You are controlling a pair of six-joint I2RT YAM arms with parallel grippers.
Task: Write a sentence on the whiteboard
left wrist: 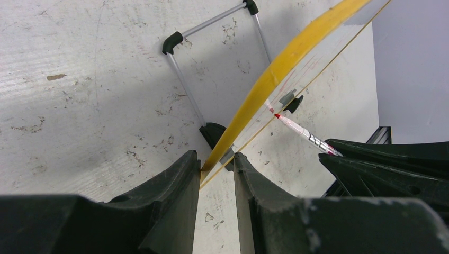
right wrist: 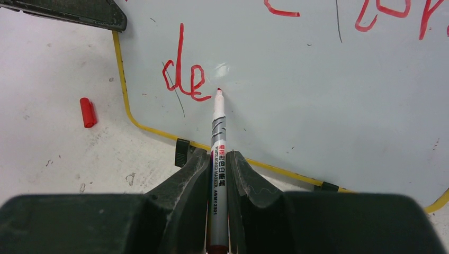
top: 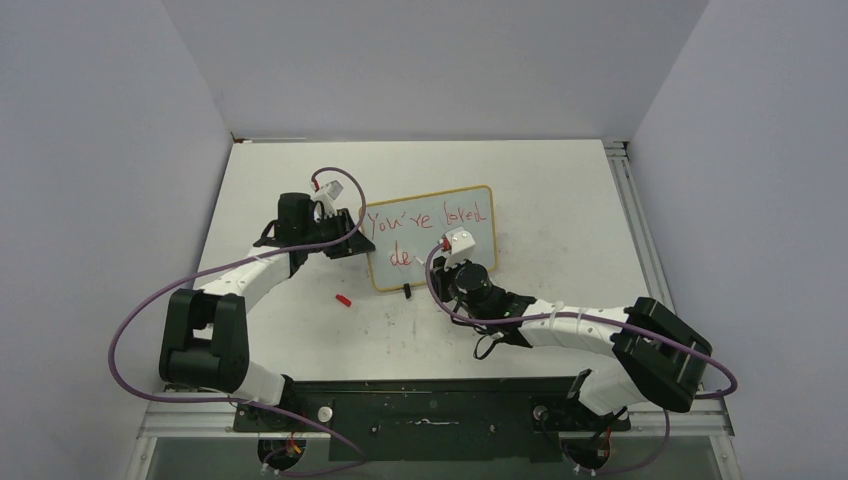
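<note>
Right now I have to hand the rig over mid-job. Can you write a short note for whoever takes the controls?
Left gripper: fingers shut on the whiteboard frame at its side edge, bracing it.
Right gripper: shut on the red marker, tip at the board just right of "de".
Done: the sentence has "You're loved" on the top line and "de" started below.
Left: finish the second-line word. The marker's cap lies on the table beside the board.

whiteboard (top: 430,243) 1 | marker (right wrist: 218,153) 1 | red cap (right wrist: 87,112) 1 | left arm (top: 250,275), right arm (top: 570,328): 2
</note>
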